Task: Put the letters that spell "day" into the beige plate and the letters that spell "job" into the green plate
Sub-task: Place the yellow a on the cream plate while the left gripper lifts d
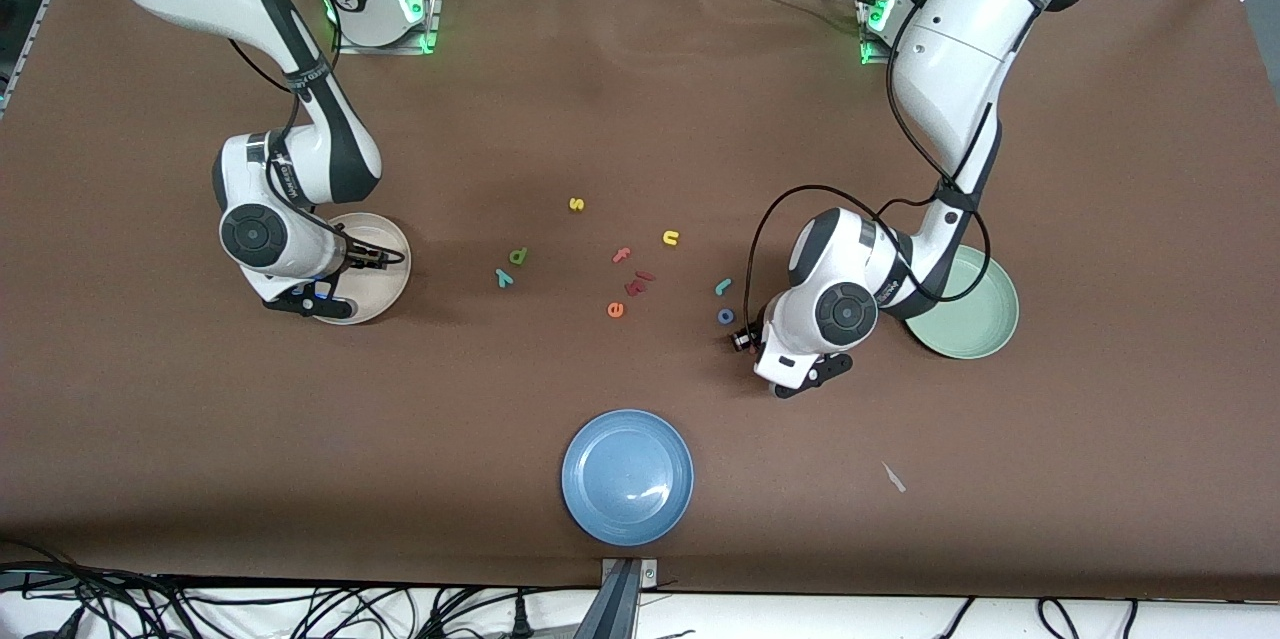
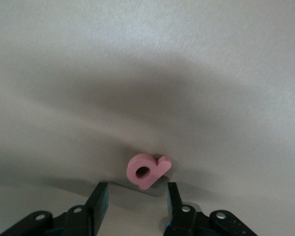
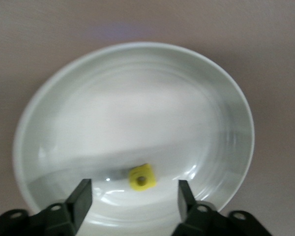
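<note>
Left wrist view: the left claw [image 2: 132, 204] is seen low over the tabletop [image 2: 147, 73], jaws part-open and empty, with a salmon-pink b [image 2: 146, 170] lying flat just ahead of the gap and almost centred between the fingers. The letter's stem is laid slantwise to the line between the fingers; a small further reach and a squeeze are judged to be what the pick-up needs.

Front view: this claw [image 1: 790, 381] is placed beside the green plate [image 1: 985, 319], toward the camera; the wrist is bent down steeply. The teal j [image 1: 723, 287] and blue o [image 1: 725, 316] lie nearby on the tabletop, not yet plated.

Right wrist view: the right claw [image 3: 132, 196] is held over the beige plate [image 3: 54, 98], jaws wide apart and gripping nothing. The yellow a [image 3: 141, 177] rests in the plate below the gap, apparently just delivered.

Front view: the olive d [image 1: 519, 256] and teal y [image 1: 503, 277] lie together mid-table, nearer the right arm. An s [image 1: 576, 204], u [image 1: 670, 238], f [image 1: 621, 255], e [image 1: 615, 310] and a blue plate [image 1: 627, 476] are noted as spare.
</note>
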